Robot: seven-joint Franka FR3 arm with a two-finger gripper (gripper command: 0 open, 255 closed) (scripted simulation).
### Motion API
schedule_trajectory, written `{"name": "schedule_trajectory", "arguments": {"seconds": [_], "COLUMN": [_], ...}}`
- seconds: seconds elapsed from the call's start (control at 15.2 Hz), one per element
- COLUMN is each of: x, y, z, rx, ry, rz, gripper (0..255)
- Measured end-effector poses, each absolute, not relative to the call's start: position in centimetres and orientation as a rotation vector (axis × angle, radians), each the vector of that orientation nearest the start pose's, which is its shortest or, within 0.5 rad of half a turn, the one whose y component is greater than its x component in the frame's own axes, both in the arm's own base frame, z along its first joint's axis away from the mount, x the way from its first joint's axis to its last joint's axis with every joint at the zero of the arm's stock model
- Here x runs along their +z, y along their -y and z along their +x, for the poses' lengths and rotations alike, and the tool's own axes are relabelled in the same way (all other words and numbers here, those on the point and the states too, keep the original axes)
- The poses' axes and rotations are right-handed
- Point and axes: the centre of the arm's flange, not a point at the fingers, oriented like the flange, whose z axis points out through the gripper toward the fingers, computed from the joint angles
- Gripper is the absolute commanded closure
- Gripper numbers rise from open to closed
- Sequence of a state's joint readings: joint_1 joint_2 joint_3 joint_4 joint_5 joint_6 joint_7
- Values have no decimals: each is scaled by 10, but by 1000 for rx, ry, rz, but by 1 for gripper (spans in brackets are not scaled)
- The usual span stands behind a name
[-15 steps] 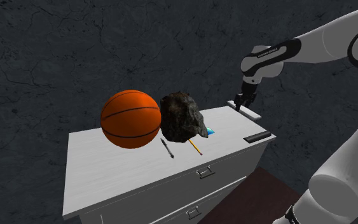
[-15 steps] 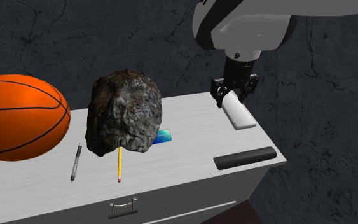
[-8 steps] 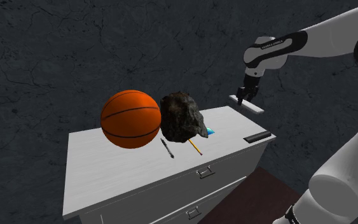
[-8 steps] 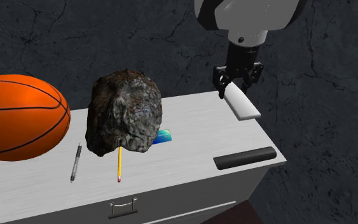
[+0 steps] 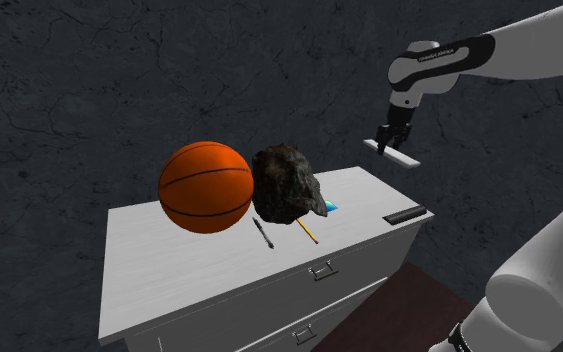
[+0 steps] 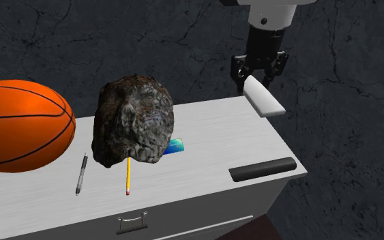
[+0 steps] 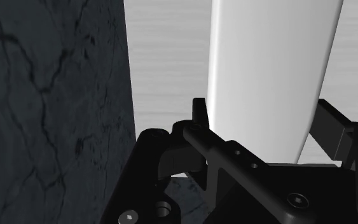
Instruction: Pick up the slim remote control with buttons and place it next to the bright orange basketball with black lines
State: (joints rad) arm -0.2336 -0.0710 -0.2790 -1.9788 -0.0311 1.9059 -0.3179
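Grey drawer cabinet (image 5: 199, 270) top: gripper (image 6: 258, 78) clamped on white remote (image 6: 265, 106), held above its 2 o'clock corner, likely for clearance over the rock (image 5: 287, 184); basketball (image 5: 206, 187) sits just off the rock's 9 o'clock side.

wall (image 5: 119, 80): dark, cracked | cabinet (image 5: 169, 262): pale grey, drawers with handles | floor (image 5: 421, 290): dark reddish-brown

White arm (image 5: 529, 45) reaches out, fingers (image 6: 239, 72) pointing down, clasping the remote (image 6: 264, 101).
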Motion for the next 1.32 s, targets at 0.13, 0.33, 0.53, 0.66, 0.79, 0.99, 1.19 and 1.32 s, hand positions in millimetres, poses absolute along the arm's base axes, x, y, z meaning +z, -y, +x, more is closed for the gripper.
{"name": "schedule_trajectory", "arguments": {"seconds": [0.13, 0.33, 0.53, 0.66, 0.79, 0.99, 1.19, 1.32], "x": [506, 523, 538, 549, 559, 573, 590, 602], "y": [267, 266, 268, 268, 267, 267, 268, 267], "z": [466, 466, 466, 466, 466, 467, 467, 466], "rx": [13, 13, 13, 13, 13, 13, 13, 13], "ry": [-288, -289, -289, -289, -289, -289, -289, -289], "rz": [-3136, -3136, -3136, -3136, -3136, -3136, -3136, -3135], "gripper": [255, 255, 255, 255, 255, 255, 255, 255]}}
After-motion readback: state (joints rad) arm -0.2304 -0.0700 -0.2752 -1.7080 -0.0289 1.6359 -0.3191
